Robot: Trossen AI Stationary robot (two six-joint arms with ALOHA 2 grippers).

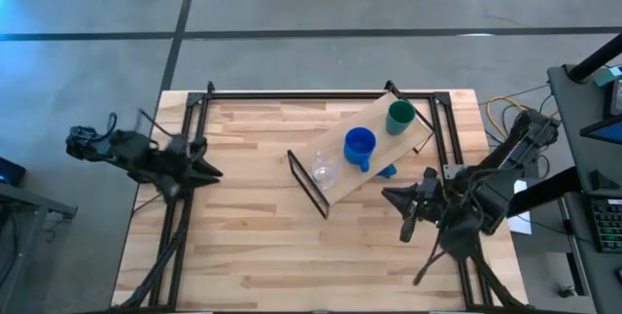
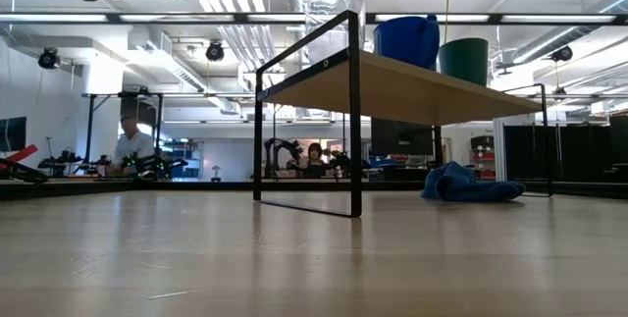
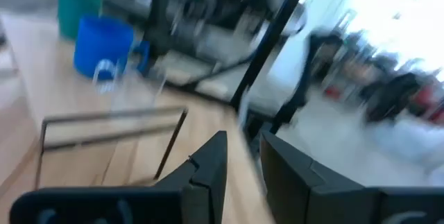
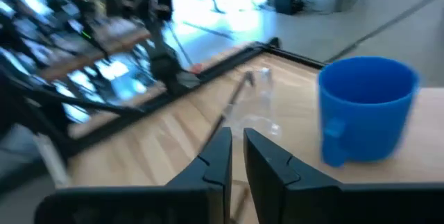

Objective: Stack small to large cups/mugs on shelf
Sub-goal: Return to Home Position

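The shelf (image 1: 342,180) is a light wooden plank on black wire legs, standing slantwise at mid-table. Three vessels stand in a row on its top. The clear glass cup (image 1: 324,170) is at its near-left end, the blue mug (image 1: 360,146) in the middle and the dark green cup (image 1: 399,117) at its far-right end. The low view shows the glass (image 2: 334,23), the mug (image 2: 407,39) and the green cup (image 2: 463,60) on the plank. My left gripper (image 1: 216,171) hovers left of the shelf, open and empty. My right gripper (image 1: 386,195) hovers off the shelf's near-right side, part open and empty.
A crumpled blue cloth (image 2: 471,184) lies on the table under the shelf's right part. A black frame (image 1: 321,94) runs along the table's far edge and its sides. Bare wood lies in front of the shelf (image 1: 292,256). People sit beyond the table (image 2: 132,145).
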